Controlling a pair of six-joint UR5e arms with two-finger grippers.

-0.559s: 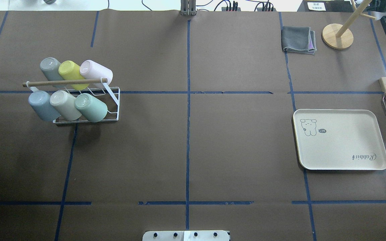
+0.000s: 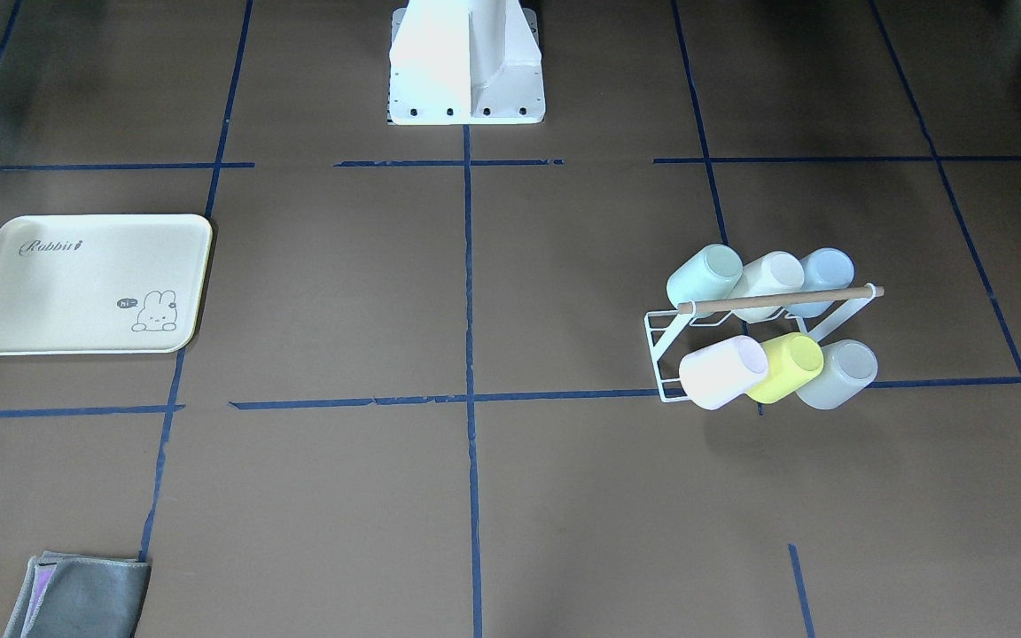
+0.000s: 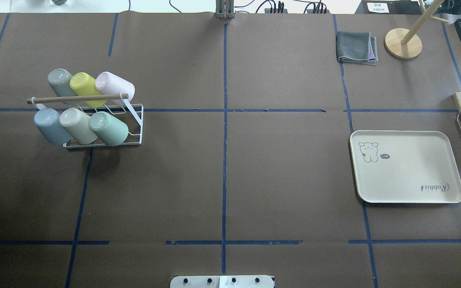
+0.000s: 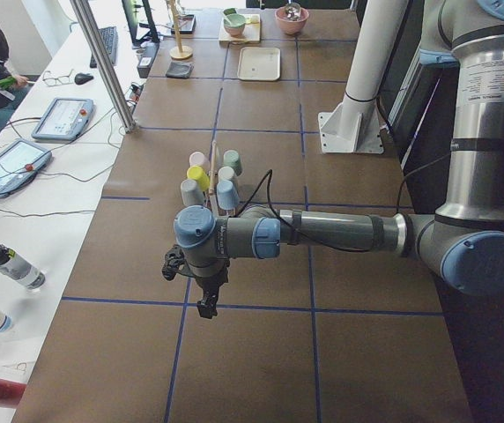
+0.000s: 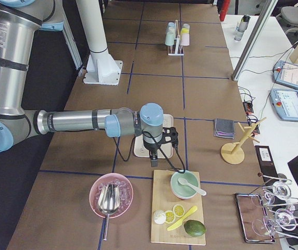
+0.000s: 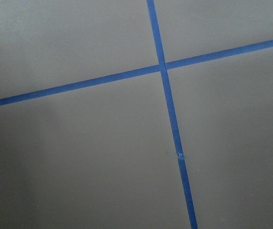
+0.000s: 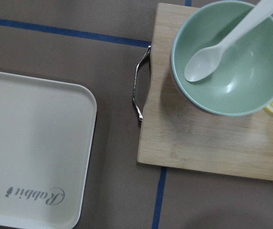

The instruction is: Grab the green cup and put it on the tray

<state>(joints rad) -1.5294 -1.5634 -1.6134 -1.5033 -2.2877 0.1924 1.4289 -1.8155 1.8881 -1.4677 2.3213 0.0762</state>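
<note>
Green cup (image 3: 108,129) tilted on rack (image 3: 133,114), well apart from tray (image 3: 410,176); left tool (image 4: 206,307) over bare surface (image 4: 252,348), right tool (image 5: 154,161) over tray's edge; open or closed, cannot tell

No visible change overhead: green cup (image 3: 109,129), tray (image 3: 410,176) exactly where they were.

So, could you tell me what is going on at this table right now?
Nothing is being handled yet. The green cup lies on its side in the white wire rack on the robot's left, among other cups. The tray sits on the right with nothing on it. The left gripper hangs over bare table, apart from the rack. The right gripper hangs near the tray's edge. Whether either is open cannot be told.
</note>
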